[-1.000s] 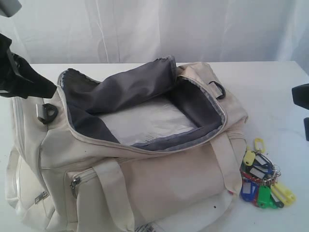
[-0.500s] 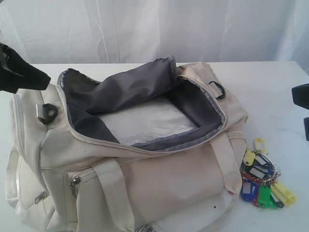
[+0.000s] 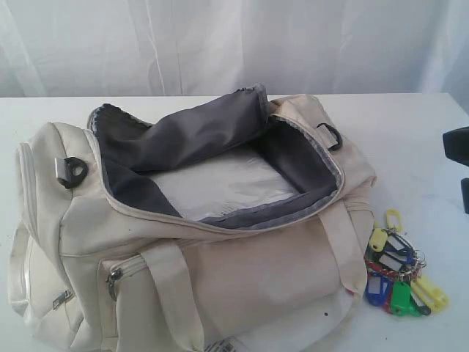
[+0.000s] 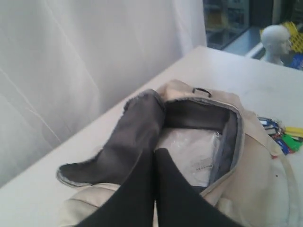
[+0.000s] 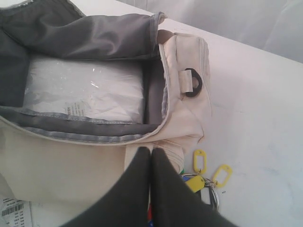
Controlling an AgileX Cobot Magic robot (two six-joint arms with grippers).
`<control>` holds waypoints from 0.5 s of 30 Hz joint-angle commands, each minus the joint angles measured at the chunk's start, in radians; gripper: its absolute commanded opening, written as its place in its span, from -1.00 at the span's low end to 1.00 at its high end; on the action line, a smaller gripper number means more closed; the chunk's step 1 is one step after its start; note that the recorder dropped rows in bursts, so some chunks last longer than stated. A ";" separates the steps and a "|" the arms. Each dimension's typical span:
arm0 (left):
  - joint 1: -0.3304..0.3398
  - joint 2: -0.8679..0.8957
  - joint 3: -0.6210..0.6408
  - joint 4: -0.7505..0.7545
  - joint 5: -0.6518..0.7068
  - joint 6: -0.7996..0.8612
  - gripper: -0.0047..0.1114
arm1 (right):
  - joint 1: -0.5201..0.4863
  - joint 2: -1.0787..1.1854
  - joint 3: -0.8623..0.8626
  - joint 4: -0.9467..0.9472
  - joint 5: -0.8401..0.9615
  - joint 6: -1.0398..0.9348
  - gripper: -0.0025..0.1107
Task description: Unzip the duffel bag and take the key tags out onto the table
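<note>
The cream duffel bag (image 3: 242,271) lies on the white table (image 3: 410,132) with its main zip open and the grey lining folded back. The key tags (image 3: 399,271) rest on the table beside the bag's right end, outside it. In the left wrist view my left gripper (image 4: 155,152) is shut and empty, held above the bag (image 4: 258,156), with the key tags (image 4: 284,135) far off. My right gripper (image 5: 151,150) is shut with nothing in it, over the bag's side (image 5: 71,161) and close to the key tags (image 5: 204,172). Only a dark part of the right arm (image 3: 458,147) shows in the exterior view.
A white plastic-wrapped packet (image 3: 220,187) lies inside the bag. A white paper barcode tag (image 5: 13,208) lies at the bag's front. White curtains hang behind the table. A mannequin head (image 4: 276,40) stands beyond the table's far corner.
My left arm has drawn back from the bag's left end and left the exterior view. The bag, the key tags and the right arm have not moved.
</note>
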 commanded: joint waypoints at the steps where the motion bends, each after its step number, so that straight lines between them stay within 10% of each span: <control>1: 0.105 -0.166 -0.003 -0.012 0.011 -0.001 -0.92 | -0.001 -0.006 0.000 0.002 0.000 0.003 -0.96; 15: 0.157 -0.500 -0.003 -0.012 0.016 -0.001 -0.92 | -0.001 -0.006 0.000 0.004 -0.002 0.003 -0.96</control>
